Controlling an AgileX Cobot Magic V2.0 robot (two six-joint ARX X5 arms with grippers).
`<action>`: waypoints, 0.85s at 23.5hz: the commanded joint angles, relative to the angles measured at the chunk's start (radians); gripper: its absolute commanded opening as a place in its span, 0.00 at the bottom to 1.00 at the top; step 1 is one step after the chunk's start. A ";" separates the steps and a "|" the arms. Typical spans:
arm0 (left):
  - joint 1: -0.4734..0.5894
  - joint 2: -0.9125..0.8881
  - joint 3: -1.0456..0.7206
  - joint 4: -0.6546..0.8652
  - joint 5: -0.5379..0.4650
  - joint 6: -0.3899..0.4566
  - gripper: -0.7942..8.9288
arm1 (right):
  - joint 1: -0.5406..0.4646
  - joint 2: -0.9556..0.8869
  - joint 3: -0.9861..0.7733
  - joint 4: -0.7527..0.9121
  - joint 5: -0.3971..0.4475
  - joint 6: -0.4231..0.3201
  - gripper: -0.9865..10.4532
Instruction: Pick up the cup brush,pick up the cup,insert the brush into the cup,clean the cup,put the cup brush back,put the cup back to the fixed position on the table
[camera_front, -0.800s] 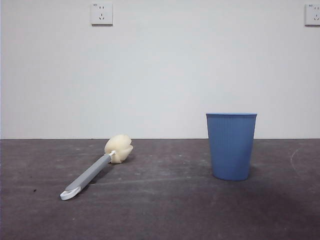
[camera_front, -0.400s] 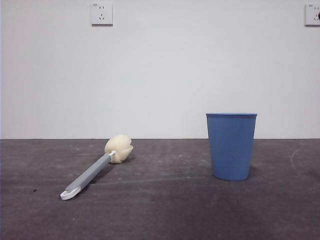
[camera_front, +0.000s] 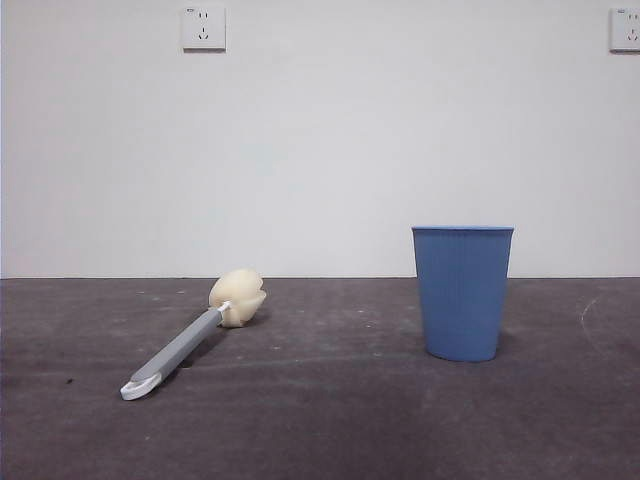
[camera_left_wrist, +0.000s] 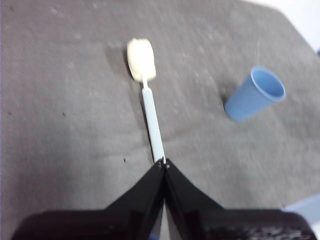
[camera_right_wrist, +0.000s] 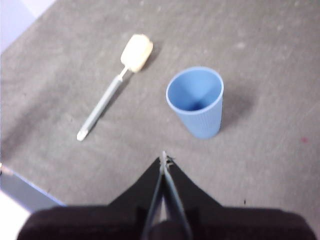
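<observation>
The cup brush lies flat on the table at the left, cream sponge head toward the back, white looped end toward the front. It also shows in the left wrist view and the right wrist view. The blue ribbed cup stands upright and empty at the right; it shows too in the left wrist view and the right wrist view. My left gripper is shut, high above the table, short of the brush's handle end. My right gripper is shut, high above the table, short of the cup. Neither holds anything.
A white wall rises behind the table's far edge, with a socket at the upper left and another at the upper right. The table's edge shows in the right wrist view.
</observation>
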 joint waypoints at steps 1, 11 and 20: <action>-0.020 0.012 0.012 -0.045 0.003 0.070 0.08 | 0.002 0.002 0.001 -0.035 -0.003 -0.037 0.08; -0.060 0.013 0.012 -0.120 0.005 0.098 0.08 | 0.002 0.003 0.001 -0.101 -0.010 -0.076 0.09; -0.060 0.013 0.012 -0.119 0.082 0.094 0.66 | 0.002 0.003 0.001 -0.101 -0.021 -0.072 0.56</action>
